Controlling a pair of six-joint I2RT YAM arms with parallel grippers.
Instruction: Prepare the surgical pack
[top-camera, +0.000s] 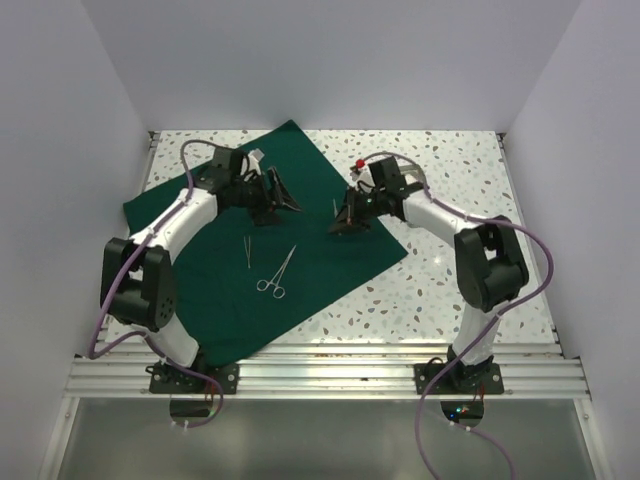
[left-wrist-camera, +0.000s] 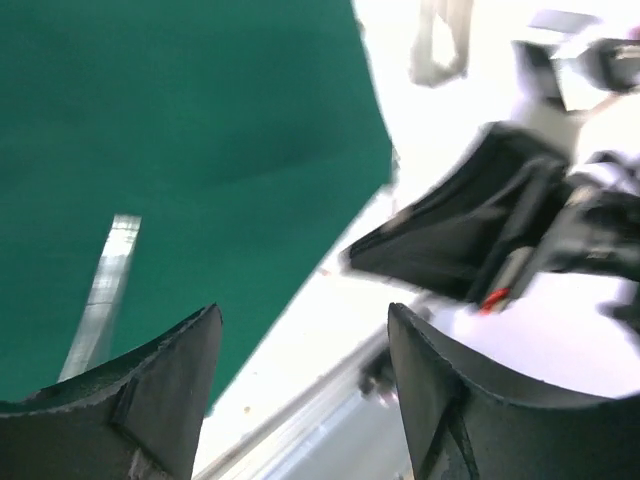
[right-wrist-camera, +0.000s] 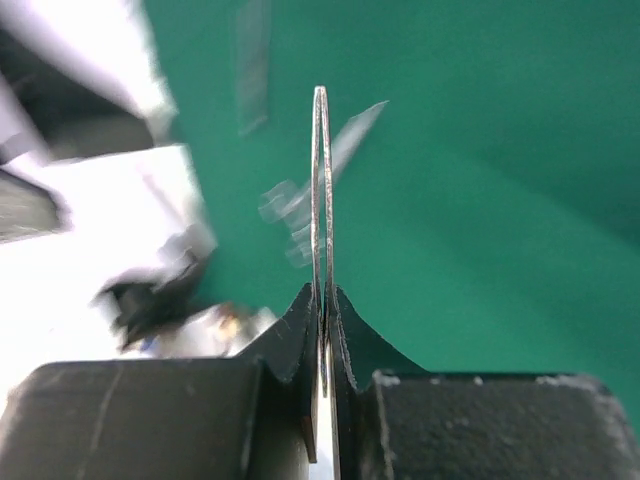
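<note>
**Item: surgical pack, partly assembled.**

- **Green cloth** (top-camera: 210, 300): dark green and square. It lies flat and open on the speckled table (top-camera: 450, 290), set diagonally with one corner toward the near edge. It is not yet folded, probably so the instruments can be laid on it before wrapping.
- **Ring-handled forceps** (top-camera: 278, 275): steel, lying on the middle of the cloth with the handles nearer and the tips pointing far-right.
- **Tweezers** (top-camera: 246, 252): slim steel, just left of the forceps and apart from them.
- **Thin steel instrument** (right-wrist-camera: 321, 180): two narrow blades pressed together and seen edge-on. It is held over the right part of the cloth.
- **Right gripper** (right-wrist-camera: 322, 295): clenched on the base of that instrument, whose length sticks out past the fingertips. The grip looks meant for carrying it away to the right.
- **Left gripper** (left-wrist-camera: 300, 320): spread wide with nothing between its fingers. It hangs over the far part of the cloth, facing the right gripper across a small gap.

**Condition:** the cloth looks smooth, with no heavy creases. No tray or white pads can be made out with certainty.
</note>
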